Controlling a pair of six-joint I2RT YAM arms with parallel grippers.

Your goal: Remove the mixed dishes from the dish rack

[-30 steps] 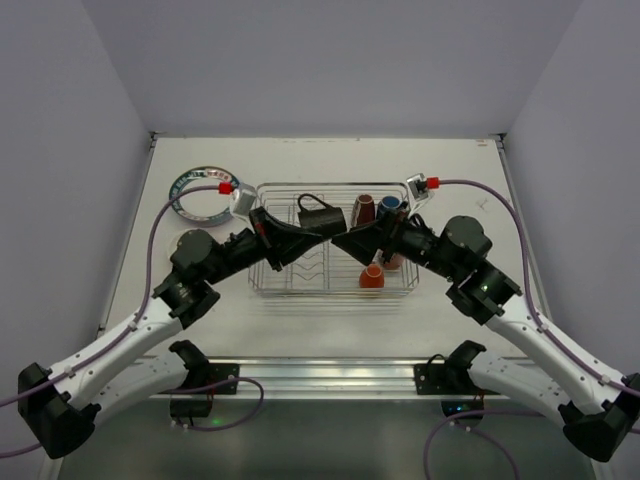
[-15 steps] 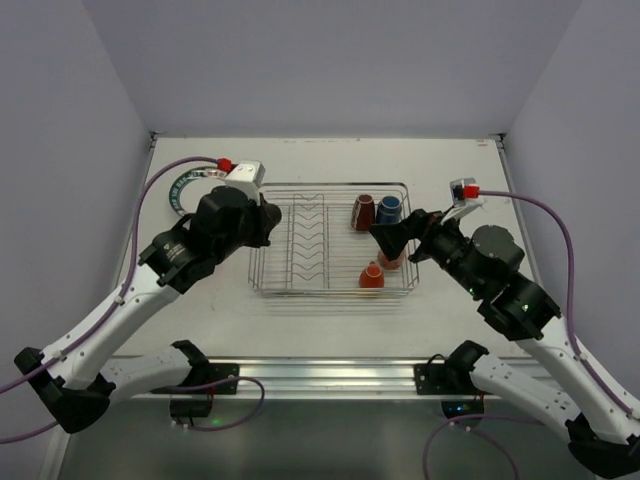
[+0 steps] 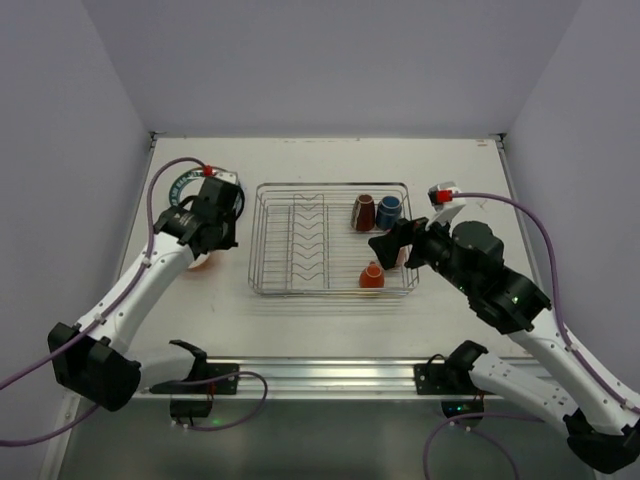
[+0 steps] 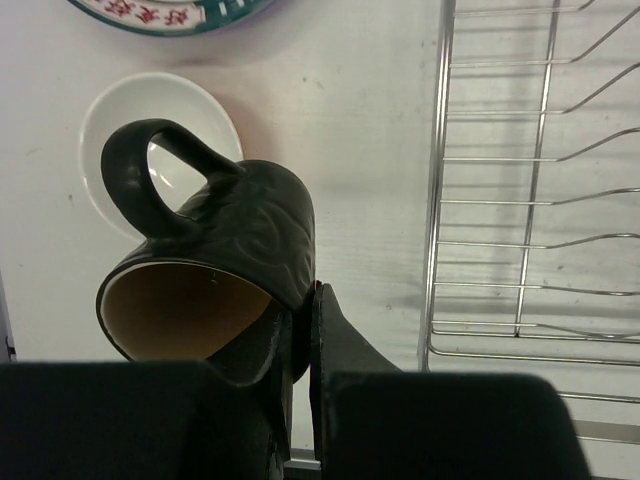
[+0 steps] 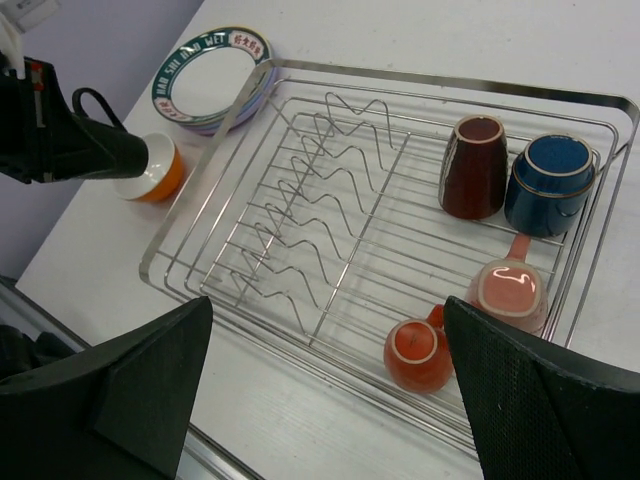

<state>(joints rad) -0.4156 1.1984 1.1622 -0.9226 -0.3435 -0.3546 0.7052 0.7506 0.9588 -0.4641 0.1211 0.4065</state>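
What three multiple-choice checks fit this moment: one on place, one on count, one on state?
1. Where is the black mug?
A. held in the left gripper, left of the dish rack
B. inside the dish rack
C. out of view

2. How many mugs are in the dish rack?
A. two
B. three
C. four

3. How is the right gripper?
A. shut on a mug
B. open, holding nothing
C. shut with nothing in it

Answers:
1 A: the left wrist view shows the gripper clamped on the mug's rim, beside the rack.
2 C: the maroon mug, blue mug, pink mug and orange mug.
3 B: its fingers stand wide apart above the rack.
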